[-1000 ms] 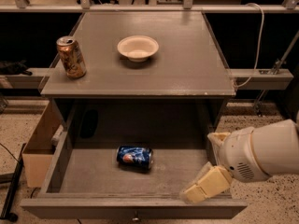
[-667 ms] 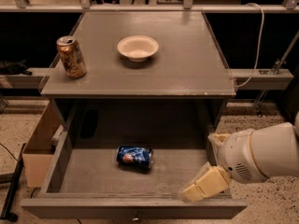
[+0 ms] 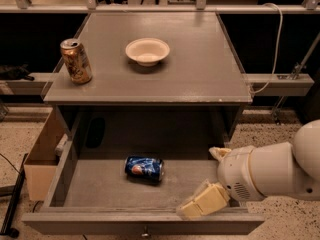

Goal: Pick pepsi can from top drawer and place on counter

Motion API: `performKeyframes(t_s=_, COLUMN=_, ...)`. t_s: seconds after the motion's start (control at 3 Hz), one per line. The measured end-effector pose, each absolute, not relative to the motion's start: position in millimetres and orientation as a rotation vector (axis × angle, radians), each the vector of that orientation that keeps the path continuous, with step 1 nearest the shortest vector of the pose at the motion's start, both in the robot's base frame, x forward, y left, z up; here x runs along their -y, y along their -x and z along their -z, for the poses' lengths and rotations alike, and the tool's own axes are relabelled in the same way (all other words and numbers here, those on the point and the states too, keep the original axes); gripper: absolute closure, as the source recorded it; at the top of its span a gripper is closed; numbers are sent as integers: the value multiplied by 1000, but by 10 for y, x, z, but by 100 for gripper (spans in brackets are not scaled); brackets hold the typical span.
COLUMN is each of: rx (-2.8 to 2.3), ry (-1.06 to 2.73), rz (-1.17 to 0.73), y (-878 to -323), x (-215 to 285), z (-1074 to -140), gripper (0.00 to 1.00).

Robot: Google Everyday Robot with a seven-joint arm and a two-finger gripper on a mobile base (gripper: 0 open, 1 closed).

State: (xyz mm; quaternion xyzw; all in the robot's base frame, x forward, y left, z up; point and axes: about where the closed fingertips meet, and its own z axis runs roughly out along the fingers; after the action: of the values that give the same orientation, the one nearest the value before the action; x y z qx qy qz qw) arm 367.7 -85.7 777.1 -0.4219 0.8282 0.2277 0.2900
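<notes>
The pepsi can [image 3: 144, 168] lies on its side on the floor of the open top drawer [image 3: 100, 189], left of the middle. My gripper [image 3: 210, 180] is over the drawer's front right corner, to the right of the can and apart from it. Its two beige fingertips [image 3: 202, 202] stand spread apart, open and empty. The white arm reaches in from the right edge. The counter [image 3: 200, 69] is the grey top above the drawer.
A gold-brown can [image 3: 76, 60] stands upright at the counter's left edge. A cream bowl [image 3: 147, 51] sits at the counter's back middle. A tan wooden box [image 3: 42, 156] stands left of the drawer. A white cable [image 3: 272, 44] hangs at the right.
My gripper and arm have shifted slightly to the left, toward the can. The can, the bowl and the gold-brown can have not moved.
</notes>
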Motion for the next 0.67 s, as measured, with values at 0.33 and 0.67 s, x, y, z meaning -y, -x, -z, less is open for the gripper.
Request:
performKeyframes(t_s=0.33, rx=-2144, ry=1063, rz=-569, y=-3852, x=687, z=-7700, gripper=0)
performKeyframes(t_s=0.67, rx=-2083, ry=990, rz=-495, y=-4069, x=530, z=-7711, gripper=0)
